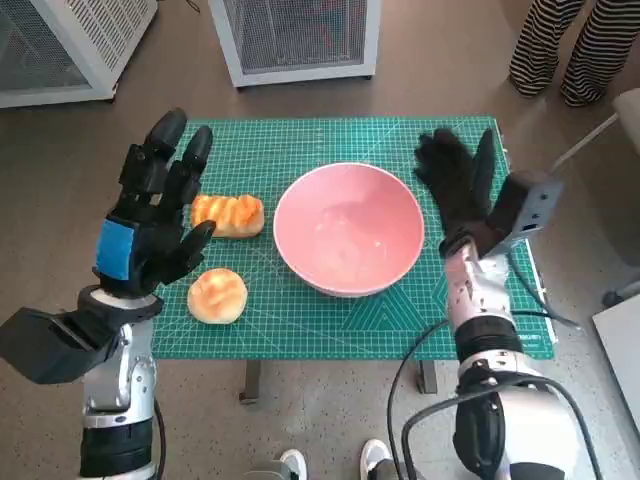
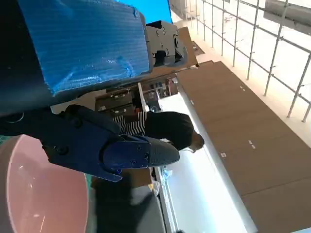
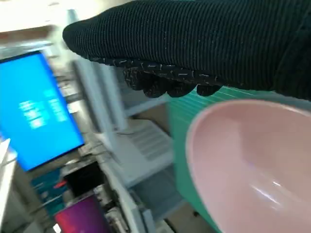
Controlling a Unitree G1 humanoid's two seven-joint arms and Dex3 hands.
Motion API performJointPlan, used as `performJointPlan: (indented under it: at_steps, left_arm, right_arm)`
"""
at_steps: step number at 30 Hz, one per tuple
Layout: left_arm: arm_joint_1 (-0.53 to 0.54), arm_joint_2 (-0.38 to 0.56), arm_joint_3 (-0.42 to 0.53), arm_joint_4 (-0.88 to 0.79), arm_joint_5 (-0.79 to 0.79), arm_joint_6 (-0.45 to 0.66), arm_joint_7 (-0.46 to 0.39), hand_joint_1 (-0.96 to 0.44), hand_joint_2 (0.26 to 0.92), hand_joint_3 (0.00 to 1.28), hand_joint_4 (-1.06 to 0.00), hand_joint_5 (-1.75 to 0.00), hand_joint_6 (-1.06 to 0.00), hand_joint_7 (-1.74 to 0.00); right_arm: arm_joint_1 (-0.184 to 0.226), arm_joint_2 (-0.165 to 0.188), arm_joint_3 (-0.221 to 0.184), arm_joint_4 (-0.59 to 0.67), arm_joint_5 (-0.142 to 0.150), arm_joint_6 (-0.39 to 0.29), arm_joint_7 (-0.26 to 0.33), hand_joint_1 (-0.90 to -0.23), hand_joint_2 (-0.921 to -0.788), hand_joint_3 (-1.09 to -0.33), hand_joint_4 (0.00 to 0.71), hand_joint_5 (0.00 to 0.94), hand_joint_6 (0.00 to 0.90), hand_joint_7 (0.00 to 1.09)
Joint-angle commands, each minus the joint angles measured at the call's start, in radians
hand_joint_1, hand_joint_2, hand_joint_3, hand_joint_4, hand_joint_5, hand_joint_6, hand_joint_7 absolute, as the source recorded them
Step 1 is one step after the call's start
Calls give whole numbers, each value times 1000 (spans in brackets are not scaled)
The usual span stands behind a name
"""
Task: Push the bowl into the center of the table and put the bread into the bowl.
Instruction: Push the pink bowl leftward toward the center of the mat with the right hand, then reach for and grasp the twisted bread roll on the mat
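Now the bowl [image 1: 348, 229] sits about mid-table on the green mat [image 1: 300, 140], between the two hands and touching neither as far as the head view shows. It is pink, glossy and upright. The right hand [image 1: 455, 180] hovers just beside its right rim, fingers spread and holding nothing. The left hand [image 1: 155, 210] is raised left of the bowl, fingers apart and empty, partly over a ridged loaf [image 1: 230, 215]; a round bun [image 1: 217, 295] lies nearer the front edge. A person's striped legs [image 1: 575, 45] stand beyond the table.
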Motion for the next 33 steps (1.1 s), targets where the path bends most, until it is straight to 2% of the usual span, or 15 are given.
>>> performJointPlan:
  at_steps: [1,6,10,15,17,20,24,30,33]
  left_arm:
    - [-32,22,4,18,18,7,8,-683,921,319,-202,-7,-16,-397]
    - [-59,38,7,44,27,6,11,-680,921,323,-203,-7,-22,-398]
    - [-94,66,5,70,63,5,23,-685,921,325,-200,-4,-31,-401]
    - [-133,114,-5,90,124,30,34,-713,921,328,-182,-1,-29,-398]
    - [-147,143,-13,94,153,51,29,-720,921,329,-157,0,-17,-384]
    - [-171,216,-38,85,220,117,10,-714,921,299,-92,-1,-6,-311]
    - [-196,314,-88,56,349,223,-3,-663,921,161,-18,1,-4,-155]
    - [-255,417,-217,-8,603,452,-27,-637,843,34,-1,1,0,-20]
    - [-295,428,-267,1,657,524,-62,-525,768,16,0,1,-1,-7]
  right_arm:
    - [27,-22,33,-54,-13,-158,96,-518,-921,-787,139,5,0,500]
    - [58,-29,48,-125,5,-307,184,-568,-921,-765,177,18,3,534]
    - [103,-19,59,-259,70,-405,300,-576,-921,-753,196,24,10,554]
    - [152,-17,88,-383,119,-467,367,-580,-921,-745,204,24,6,564]
    - [164,-24,95,-411,138,-472,387,-578,-921,-744,206,23,5,566]
    - [182,-33,97,-450,184,-449,429,-581,-921,-740,208,23,4,568]
    - [212,-37,105,-513,222,-396,446,-589,-921,-723,209,20,4,573]
    - [254,-43,114,-602,242,-337,440,-595,-921,-702,211,18,13,579]
    - [270,-44,120,-640,238,-318,425,-596,-921,-697,213,17,17,579]
